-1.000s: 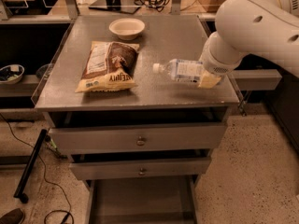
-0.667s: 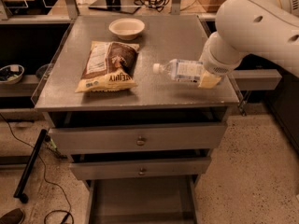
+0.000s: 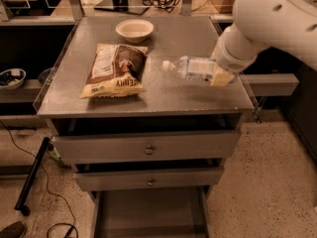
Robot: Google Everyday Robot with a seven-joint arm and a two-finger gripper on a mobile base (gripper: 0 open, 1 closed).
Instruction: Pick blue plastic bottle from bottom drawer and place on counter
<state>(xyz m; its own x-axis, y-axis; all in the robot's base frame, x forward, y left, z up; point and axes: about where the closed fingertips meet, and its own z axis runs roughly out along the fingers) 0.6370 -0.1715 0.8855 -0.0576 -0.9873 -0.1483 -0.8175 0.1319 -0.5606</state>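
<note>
Sideways over the counter (image 3: 163, 99), the blue plastic bottle (image 3: 192, 67) sits pinched in the pincer (image 3: 218, 74) — cap toward the snack bag (image 3: 115, 71).

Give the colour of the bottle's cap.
White, in the camera view; the gripper holds the bottle over the counter's right side.

— What's nearest the front?
— A yellow-brown snack bag (image 3: 115, 71), lying flat.
— Behind it?
— A white bowl (image 3: 134, 30), upright, apart from the bag. Lower down, two knobbed drawers (image 3: 148, 149); a black pole (image 3: 32, 175) slants across the floor at left.
</note>
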